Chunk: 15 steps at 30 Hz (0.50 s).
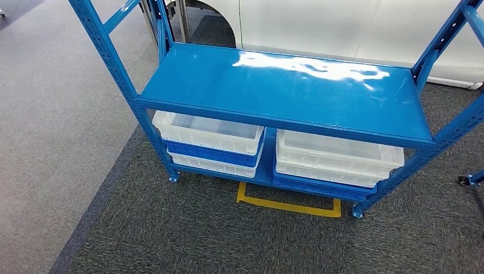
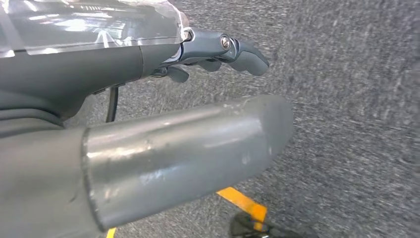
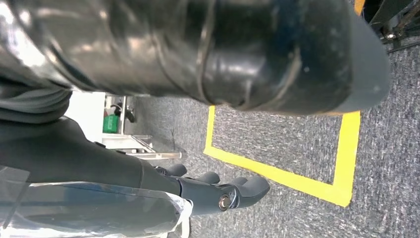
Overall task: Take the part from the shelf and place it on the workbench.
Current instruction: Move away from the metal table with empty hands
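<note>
A blue metal shelf [image 1: 285,85] stands in front of me, its glossy middle board reflecting the lights. On the low board sit two stacks of white and blue bins, one on the left [image 1: 208,134] and one on the right [image 1: 337,157]; the top bins show bare white bottoms. My left hand [image 2: 148,64] hangs over grey carpet with its fingers [image 2: 242,52] stretched out and nothing in it. My right hand [image 3: 99,158] also hangs above the carpet, its fingers [image 3: 233,191] extended and apart from the thumb, holding nothing.
A yellow tape rectangle [image 1: 288,205] marks the dark carpet just before the shelf, and yellow tape [image 3: 341,148] lies under my right hand. Lighter carpet [image 1: 51,131] lies to the left. A white panel [image 1: 342,28] stands behind the shelf. A caster [image 1: 465,180] sits at far right.
</note>
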Tool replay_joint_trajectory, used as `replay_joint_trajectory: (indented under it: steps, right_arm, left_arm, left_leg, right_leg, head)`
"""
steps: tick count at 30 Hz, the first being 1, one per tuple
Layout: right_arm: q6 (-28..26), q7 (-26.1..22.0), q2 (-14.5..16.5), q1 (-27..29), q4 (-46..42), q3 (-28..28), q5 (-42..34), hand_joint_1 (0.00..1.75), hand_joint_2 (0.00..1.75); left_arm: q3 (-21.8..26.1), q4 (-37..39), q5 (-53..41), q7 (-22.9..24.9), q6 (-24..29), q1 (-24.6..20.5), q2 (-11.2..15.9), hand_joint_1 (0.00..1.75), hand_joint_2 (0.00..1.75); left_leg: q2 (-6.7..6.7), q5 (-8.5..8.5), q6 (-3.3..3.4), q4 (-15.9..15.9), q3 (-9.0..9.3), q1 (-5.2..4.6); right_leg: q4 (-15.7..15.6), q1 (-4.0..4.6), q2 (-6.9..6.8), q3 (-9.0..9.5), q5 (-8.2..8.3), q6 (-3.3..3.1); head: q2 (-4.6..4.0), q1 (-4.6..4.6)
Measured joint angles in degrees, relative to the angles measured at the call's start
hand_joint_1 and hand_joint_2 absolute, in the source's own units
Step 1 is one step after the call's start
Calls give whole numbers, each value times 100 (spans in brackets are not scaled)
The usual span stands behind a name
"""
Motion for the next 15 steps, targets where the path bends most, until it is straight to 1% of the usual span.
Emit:
replay_joint_trajectory:
  steps: [1, 3, 5, 6, 7, 8, 9, 10, 11, 12, 13, 14, 15]
  right_arm:
    - [-1, 0, 0, 1, 0, -2, 0, 0, 0]
    - [1, 0, 0, 1, 0, -2, 0, 0, 0]
    - [0, 0, 1, 3, 0, -7, 0, 0, 0]
    - [0, -1, 1, -3, 0, -14, 1, 0, 0]
    - [-1, -2, 1, -11, 0, -22, 2, 0, 0]
    - [-1, -3, 1, -18, 0, -29, 3, 0, 0]
    - [-1, -4, 1, -27, 0, -34, 4, 0, 0]
    - [0, -5, 0, -29, 0, -35, 4, 0, 0]
    - [1, -5, 1, -28, 0, -36, 4, 0, 0]
    - [1, -7, 1, -27, 0, -37, 4, 0, 0]
    - [1, -9, 1, -26, 0, -37, 4, 0, 0]
    - [1, -10, 1, -21, 0, -37, 4, 0, 0]
    - [0, -10, 0, -14, 0, -37, 4, 0, 0]
  left_arm:
    - [0, 0, 0, 0, -2, 0, 0, 0, 0]
    - [0, 0, 0, 0, -2, 0, 0, 0, 0]
    - [0, 0, 0, 1, -3, 4, -3, 0, 0]
    - [-1, 0, 1, 2, -3, 5, -6, 0, 0]
    - [-1, 0, 1, 3, -4, 10, -11, 0, 0]
    - [-1, 0, 2, 3, -4, 16, -20, 0, 0]
    - [-1, 0, 2, 3, -4, 19, -27, 0, 0]
    - [0, 0, 2, 3, -4, 22, -33, 0, 0]
    - [-1, 0, 2, 2, -4, 22, -37, 0, 0]
    - [-1, 0, 2, 2, -4, 20, -37, 0, 0]
    - [-1, 0, 2, 2, -4, 21, -37, 0, 0]
    - [-1, 0, 2, 2, -4, 24, -38, 0, 0]
    - [-1, 0, 2, 2, -4, 29, -39, 0, 0]
  left_leg:
    - [2, 113, -1, -159, 60, 4]
    - [4, 168, -1, -245, 94, 5]
    - [15, 290, 6, -525, 212, 0]
    - [18, 311, 49, -704, 285, -15]
    - [16, 311, 116, -871, 376, -21]
    - [12, 254, 191, -950, 445, -29]
    - [6, 222, 271, -1007, 502, -30]
    - [3, 205, 319, -1028, 553, -26]
    - [5, 182, 347, -1031, 577, -33]
    - [5, 158, 366, -1030, 594, -43]
    - [1, 129, 377, -1028, 620, -54]
    - [-4, 94, 380, -1027, 658, -65]
    - [-12, 56, 376, -1027, 710, -73]
  right_leg:
    - [2, -4, 0, 24, -17, 9]
    - [3, -6, -1, 36, -27, 14]
    - [10, -2, -3, 66, -67, 40]
    - [17, 5, -2, 90, -86, 89]
    - [41, 6, -1, 112, -114, 148]
    - [109, 6, 3, 113, -149, 204]
    - [265, 2, 8, 56, -215, 250]
    - [522, -4, 10, -75, -331, 268]
    - [870, -3, 13, -286, -480, 278]
    - [1236, -1, 13, -535, -623, 285]
    - [1507, 0, 13, -753, -692, 286]
    - [1614, 3, 13, -894, -653, 277]
    - [1514, 10, 13, -927, -487, 259]
  head:
    - [0, -1]
    - [0, -1]
    - [0, 1]
    - [0, 2]
    - [0, 1]
    - [0, 3]
    - [0, 5]
    - [0, 8]
    - [0, 10]
    - [0, 11]
    - [0, 11]
    - [0, 10]
    - [0, 11]
